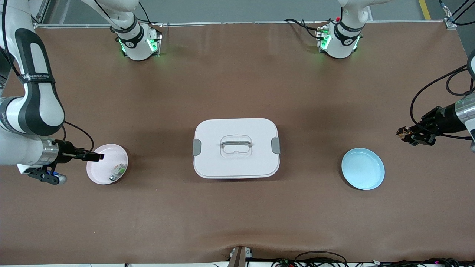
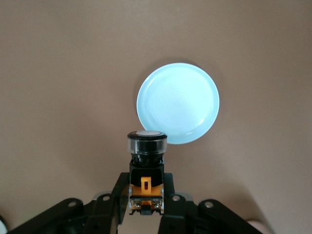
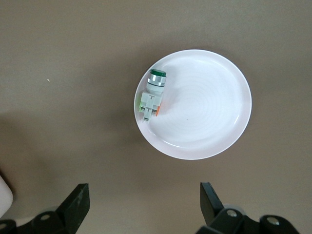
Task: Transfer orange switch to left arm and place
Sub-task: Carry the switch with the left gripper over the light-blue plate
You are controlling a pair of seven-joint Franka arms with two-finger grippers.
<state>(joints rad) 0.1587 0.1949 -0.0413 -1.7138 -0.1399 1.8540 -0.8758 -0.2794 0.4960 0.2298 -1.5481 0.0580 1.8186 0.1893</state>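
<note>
Bench (image 1: 237, 92): brown mat, wide bare surface on every side of the items. One white lidded box (image 1: 236, 147) sits mid-bench, grey latches on both short sides, recessed handle on top. It lies between the two plates, well apart from each.

Plates: two. Pink plate (image 1: 102, 174) toward the right arm's end, blue plate (image 1: 363, 168) toward the left arm's end. Blue plate holds nothing. Pink plate holds one green-and-white switch (image 3: 152, 95), lying on its side against the rim.

Left gripper (image 1: 402, 132): up in the air over bare mat at the left arm's end of the bench, off to the side of the blue plate, not over it. Fingers (image 2: 170, 207) clamped on the orange switch (image 2: 146, 173) by its orange base; black barrel and round cap stick out past the fingertips. In the left wrist view the cap overlaps the edge of the blue plate.

Right gripper (image 1: 97, 156): over the edge of the pink plate at the right arm's end. Fingers (image 3: 78, 202) spread wide, holding nothing. In the right wrist view both fingertips show clear of the plate, with the green-and-white switch well apart from them.

Count: two arms, two plates, two switches, one box.
</note>
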